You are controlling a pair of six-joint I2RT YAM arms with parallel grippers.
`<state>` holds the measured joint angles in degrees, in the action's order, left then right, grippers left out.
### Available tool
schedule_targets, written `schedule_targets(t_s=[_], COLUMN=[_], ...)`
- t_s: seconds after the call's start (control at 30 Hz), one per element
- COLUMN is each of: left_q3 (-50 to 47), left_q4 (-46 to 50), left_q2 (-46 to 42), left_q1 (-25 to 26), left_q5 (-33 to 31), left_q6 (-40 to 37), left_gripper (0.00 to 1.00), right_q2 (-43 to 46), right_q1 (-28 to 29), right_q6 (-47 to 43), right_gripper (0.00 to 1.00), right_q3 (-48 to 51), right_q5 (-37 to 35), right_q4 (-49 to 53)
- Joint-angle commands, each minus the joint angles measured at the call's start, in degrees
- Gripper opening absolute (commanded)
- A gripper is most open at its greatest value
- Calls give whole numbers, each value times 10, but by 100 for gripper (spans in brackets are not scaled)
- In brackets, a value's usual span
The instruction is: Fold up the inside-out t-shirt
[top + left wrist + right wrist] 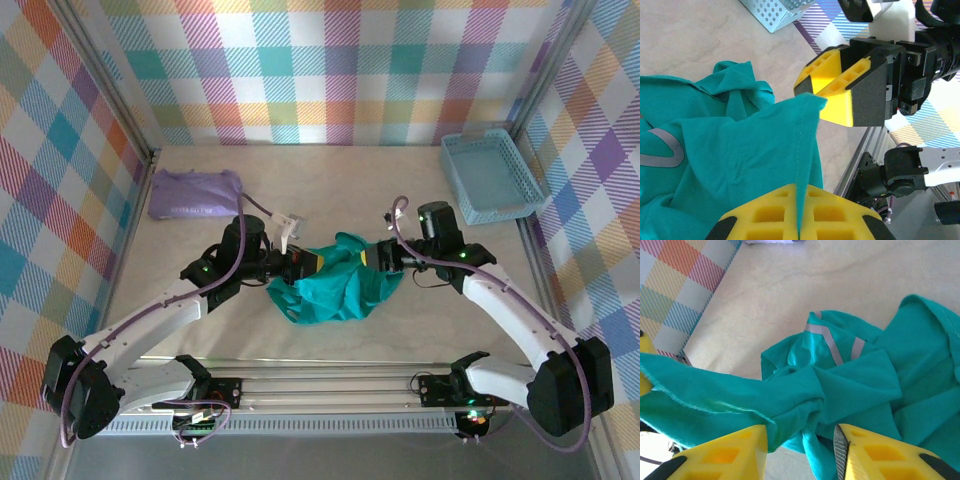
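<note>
Garment, teal: inside-out t-shirt (335,283) — you will find it crumpled in a heap at the middle of the table (330,185), between the two arms, with a seam and a pale grey print band (826,342) showing. Left claw (799,195): clenched on a fold of the shirt, with the seam running straight down between its yellow pads (832,197); a span of cloth runs from the heap to that grip. Right claw (800,435): released, its yellow fingers (880,455) spread apart, with bunched cloth lying loose in the gap. From the left wrist you see the right claw facing close by, a corner of the held fold just at its pad. Other stock — lavender folded garment (195,195) at the far left of the table and light blue basket (492,178) at the far right corner, both well apart from the shirt.
</note>
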<state>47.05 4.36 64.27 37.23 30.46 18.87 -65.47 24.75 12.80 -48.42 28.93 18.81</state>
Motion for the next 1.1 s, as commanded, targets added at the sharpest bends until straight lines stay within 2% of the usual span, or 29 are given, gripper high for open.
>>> schedule_targets(t_s=[0.0,0.07,0.13,0.2,0.27,0.3,0.37,0.43,0.5,0.63,0.77,0.83,0.9,0.97,1.07], left_q3=[1,2,2,1,-2,-3,-5,-1,4,-1,-13,-15,-16,-12,-13], left_q4=[-10,-8,-6,-6,-4,-1,7,25,37,16,-3,5,23,49,68], left_q2=[2,2,2,4,7,8,14,28,43,51,23,7,-14,-35,-82], left_q1=[-5,-5,-6,-5,-6,-6,-5,-5,-6,-6,-6,-6,-6,-5,3], left_q5=[10,10,9,9,-2,-11,-45,-86,-100,-49,-32,-49,-90,-139,-160], left_q6=[5,3,0,-3,-7,-9,-9,-6,-8,-23,-35,-41,-48,-51,-59], left_gripper=[0,0,0,0,0,0,0,0,0,12,31,44,52,57,62], right_q2=[-11,-21,-29,-34,-35,-35,-26,-11,3,5,-8,-9,-11,-18,-30], right_q1=[15,28,33,34,35,35,34,32,26,15,6,3,2,2,2], right_q6=[-26,-40,-49,-46,-31,-20,3,33,50,42,7,-2,-9,-12,-10], right_gripper=[40,39,34,21,4,0,0,0,0,0,0,0,0,0,0], right_q3=[-3,-7,-12,-15,-16,-15,-9,7,22,38,30,27,21,14,-2], right_q5=[15,4,-1,4,40,65,131,165,195,243,281,281,277,265,237], right_q4=[-55,-56,-57,-65,-87,-101,-140,-191,-232,-260,-231,-217,-204,-189,-162])
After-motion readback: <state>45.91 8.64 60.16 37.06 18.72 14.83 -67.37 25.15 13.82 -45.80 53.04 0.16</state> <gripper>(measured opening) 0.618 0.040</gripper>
